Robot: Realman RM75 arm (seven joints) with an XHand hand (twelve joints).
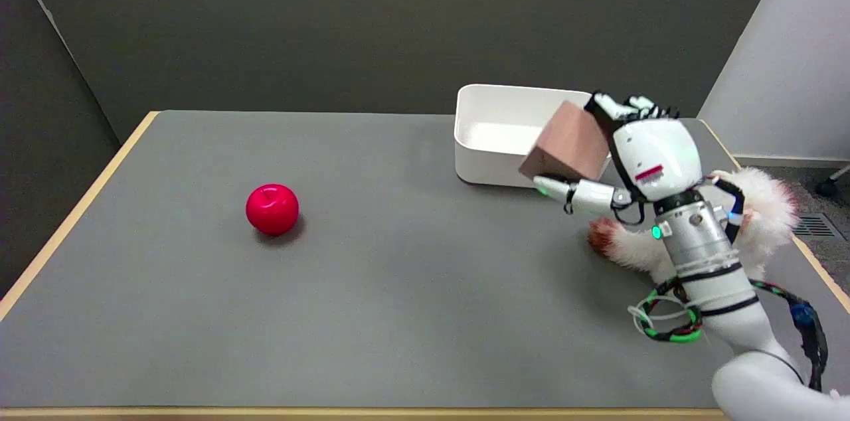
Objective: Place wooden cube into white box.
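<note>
Wooden cube (570, 143) hangs tilted, pinched between thumb below and fingers above by the right hand (637, 152), lifted in front of the near right corner of the white box (505, 135), not yet ready for lowering inside.

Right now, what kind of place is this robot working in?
Probably a robot test lab or demo room, not a home. A bare grey table with a wood edge stands against plain dark partition walls, and only props lie on it: a red apple, a white box and a fluffy toy.
</note>
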